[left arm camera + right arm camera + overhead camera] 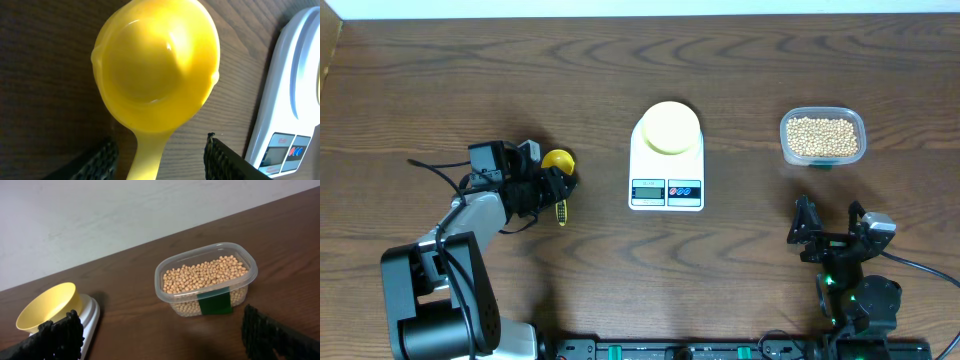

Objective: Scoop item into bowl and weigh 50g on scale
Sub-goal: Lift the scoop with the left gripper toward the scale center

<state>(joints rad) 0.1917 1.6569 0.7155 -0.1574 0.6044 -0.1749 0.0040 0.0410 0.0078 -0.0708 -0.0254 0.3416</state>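
Wood table (420,100), itemised: bowl (670,128) sat on scale (666,185), ready for weighing. Beans (822,136) lay in tub (860,150) at scale's 2 o'clock. Left gripper (161,159), jaws apart, straddled scoop (155,70) handle at 9 o'clock, seemingly for pickup. Right gripper (830,220) stood apart, empty.

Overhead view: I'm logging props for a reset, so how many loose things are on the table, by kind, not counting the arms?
Scales: 1, the white scale
Bowls: 1, the pale yellow bowl on the scale's platform
Tubs: 1, the clear tub holding the beans
Scoops: 1, the yellow scoop
Total: 4
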